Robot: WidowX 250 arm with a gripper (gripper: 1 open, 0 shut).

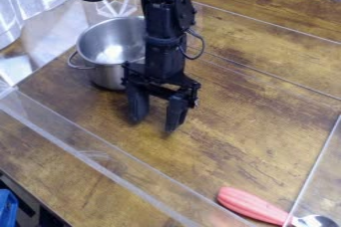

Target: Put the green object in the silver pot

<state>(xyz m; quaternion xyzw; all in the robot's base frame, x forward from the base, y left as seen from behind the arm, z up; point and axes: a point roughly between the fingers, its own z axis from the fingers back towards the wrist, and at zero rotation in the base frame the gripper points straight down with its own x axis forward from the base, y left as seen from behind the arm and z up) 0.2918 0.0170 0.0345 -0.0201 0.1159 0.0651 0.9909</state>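
Observation:
The silver pot (111,44) stands on the wooden table at the left rear, with a small side handle toward the front left. My gripper (155,119) points straight down just to the right and in front of the pot, its fingertips close to the tabletop. Its two dark fingers (138,106) stand apart and nothing shows between them. No green object is in view; the arm hides part of the pot's right side, and the part of the pot's inside that shows is bare metal.
A red-handled spoon (253,205) lies at the front right near the table edge. A clear plastic wall (94,156) runs along the front of the table. Light tiled wall and cloth are at the far left.

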